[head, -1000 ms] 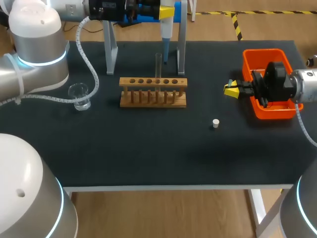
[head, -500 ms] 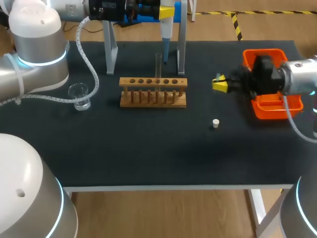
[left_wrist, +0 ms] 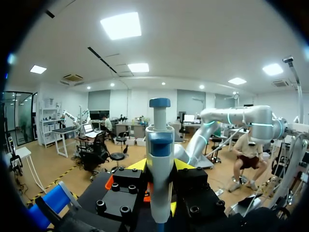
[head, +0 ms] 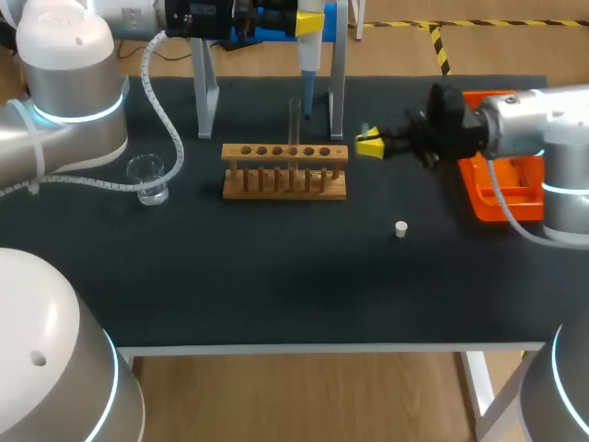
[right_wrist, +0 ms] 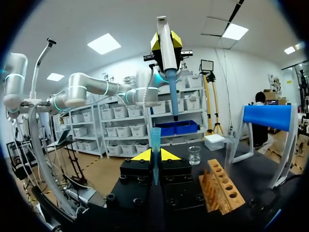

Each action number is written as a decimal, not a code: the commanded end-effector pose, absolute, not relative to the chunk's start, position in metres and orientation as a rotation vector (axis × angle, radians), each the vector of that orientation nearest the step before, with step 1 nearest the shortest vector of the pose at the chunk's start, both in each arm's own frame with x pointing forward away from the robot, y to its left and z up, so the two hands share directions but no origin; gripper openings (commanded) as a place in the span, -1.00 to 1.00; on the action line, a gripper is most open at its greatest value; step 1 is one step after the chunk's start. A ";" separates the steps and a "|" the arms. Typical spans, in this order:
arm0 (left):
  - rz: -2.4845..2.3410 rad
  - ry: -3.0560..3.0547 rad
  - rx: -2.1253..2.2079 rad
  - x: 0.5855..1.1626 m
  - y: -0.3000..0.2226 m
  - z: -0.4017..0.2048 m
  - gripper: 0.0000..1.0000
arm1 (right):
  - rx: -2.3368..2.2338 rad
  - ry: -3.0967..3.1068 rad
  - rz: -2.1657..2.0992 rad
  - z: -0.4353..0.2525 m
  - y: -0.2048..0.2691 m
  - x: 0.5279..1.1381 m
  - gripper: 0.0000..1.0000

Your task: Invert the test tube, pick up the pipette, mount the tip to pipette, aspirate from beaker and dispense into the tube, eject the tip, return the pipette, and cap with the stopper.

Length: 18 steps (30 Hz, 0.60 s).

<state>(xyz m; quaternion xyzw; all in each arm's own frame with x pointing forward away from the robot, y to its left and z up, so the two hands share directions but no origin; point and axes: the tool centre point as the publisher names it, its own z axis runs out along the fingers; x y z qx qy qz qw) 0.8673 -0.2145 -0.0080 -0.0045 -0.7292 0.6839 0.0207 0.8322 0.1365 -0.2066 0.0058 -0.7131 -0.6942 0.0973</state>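
Observation:
My left gripper (head: 310,22) is shut on the white and blue pipette (head: 307,64), which hangs upright over the table's back, its shaft behind the rack. In the left wrist view the pipette (left_wrist: 159,140) stands between the yellow fingertips of that gripper (left_wrist: 159,166). My right gripper (head: 369,145) is right of the wooden rack (head: 285,171), shut on a small blue pipette tip (head: 365,131). In the right wrist view the tip (right_wrist: 155,142) stands upright in the right gripper (right_wrist: 154,155), below and short of the pipette (right_wrist: 167,53). A clear test tube (head: 294,120) stands in the rack. The glass beaker (head: 147,179) sits far left. A white stopper (head: 400,228) lies in front.
An orange bin (head: 502,207) sits at the right, partly behind my right arm. The pipette stand's metal legs (head: 337,92) rise behind the rack, with its blue holder (head: 274,28) at the top. Open dark mat lies in front of the rack.
My right arm has swung left and toward the back, from the orange bin to beside the rack, carrying the tip. The left arm and pipette have stayed put.

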 end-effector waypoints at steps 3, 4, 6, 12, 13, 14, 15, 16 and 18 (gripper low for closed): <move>2.123 -2.259 -0.016 0.867 -0.214 -0.008 -1.00 | 0.033 -2.096 -2.046 -0.213 0.160 0.836 -1.00; 2.123 -2.259 -0.016 0.867 -0.214 -0.008 -1.00 | 0.033 -2.094 -2.045 -0.214 0.162 0.836 -1.00; 2.123 -2.259 -0.016 0.867 -0.214 -0.008 -1.00 | 0.031 -2.088 -2.038 -0.215 0.168 0.837 -1.00; 2.123 -2.259 -0.016 0.867 -0.214 -0.008 -1.00 | 0.074 -2.114 -2.005 -0.217 0.183 0.836 -1.00; 2.123 -2.259 -0.016 0.867 -0.214 -0.008 -1.00 | 0.088 -2.129 -1.998 -0.217 0.185 0.836 -1.00; 2.123 -2.259 -0.016 0.867 -0.214 -0.008 -1.00 | 0.094 -2.139 -1.998 -0.218 0.187 0.836 -1.00; 2.123 -2.259 -0.016 0.867 -0.214 -0.008 -1.00 | 0.107 -2.150 -1.995 -0.218 0.189 0.836 -1.00; 2.123 -2.259 -0.016 0.867 -0.214 -0.008 -1.00 | 0.116 -2.161 -1.997 -0.218 0.191 0.837 -1.00; 2.123 -2.259 -0.016 0.867 -0.214 -0.008 -1.00 | 0.126 -2.173 -1.997 -0.218 0.193 0.839 -1.00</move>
